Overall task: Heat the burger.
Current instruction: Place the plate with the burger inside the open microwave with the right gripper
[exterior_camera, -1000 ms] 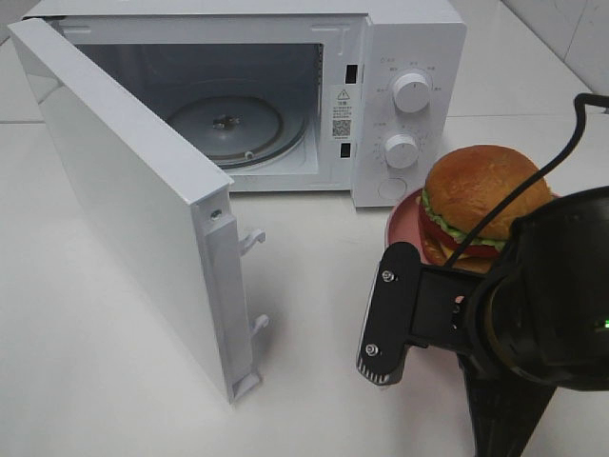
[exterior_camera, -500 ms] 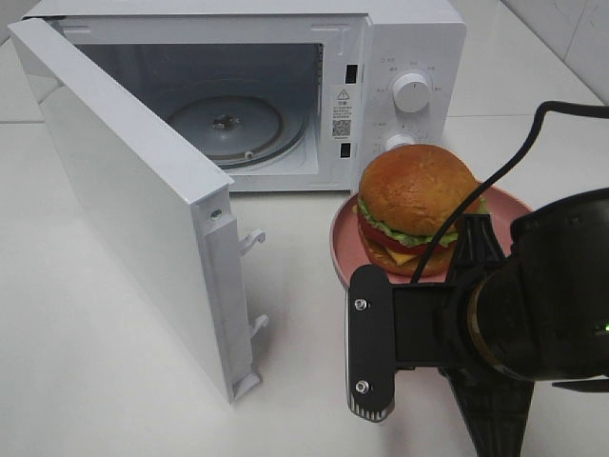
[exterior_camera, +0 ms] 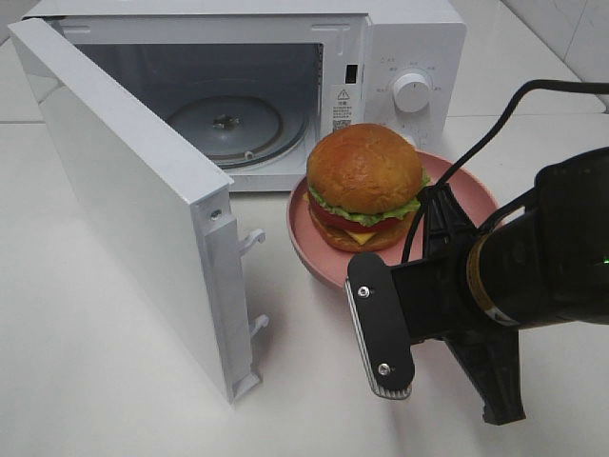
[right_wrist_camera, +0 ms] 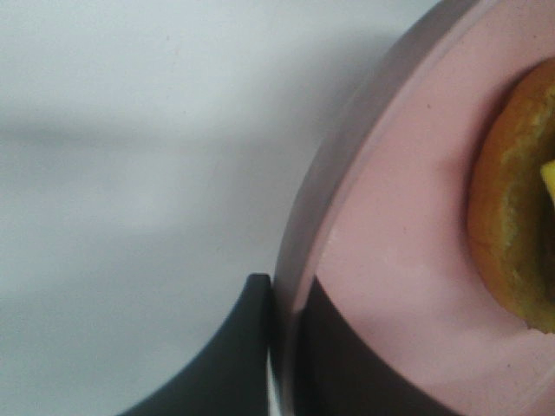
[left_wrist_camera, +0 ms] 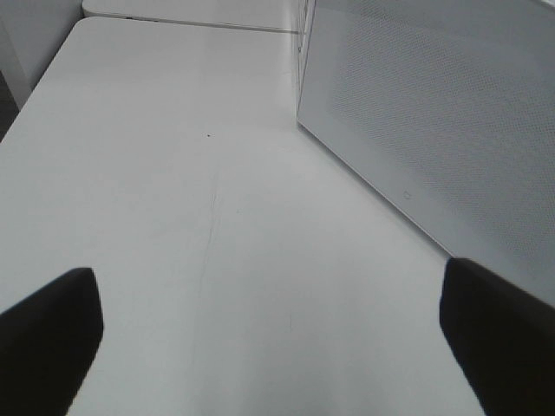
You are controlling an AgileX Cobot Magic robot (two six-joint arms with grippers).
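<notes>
A glossy golden-brown domed burger [exterior_camera: 364, 186] with frilly lettuce, red and yellow layers sits on a matte pink round plate [exterior_camera: 306, 249], just before the boxy white microwave [exterior_camera: 419, 38] and its control panel. The right gripper [right_wrist_camera: 282, 303] pinches the plate's rim tight between black jaws. Inside the microwave lies a round glass turntable [exterior_camera: 228, 129]; the print on its warning sticker [exterior_camera: 343, 107] is unreadable. Beside its dotted-mesh door [left_wrist_camera: 451, 113], the left gripper [left_wrist_camera: 269, 338] is spread wide and empty over the smooth white tabletop [left_wrist_camera: 173, 173].

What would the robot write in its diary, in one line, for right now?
right jaws: shut on plate rim | burger: sitting on plate, outside microwave | microwave door: open | left jaws: open, holding nothing
</notes>
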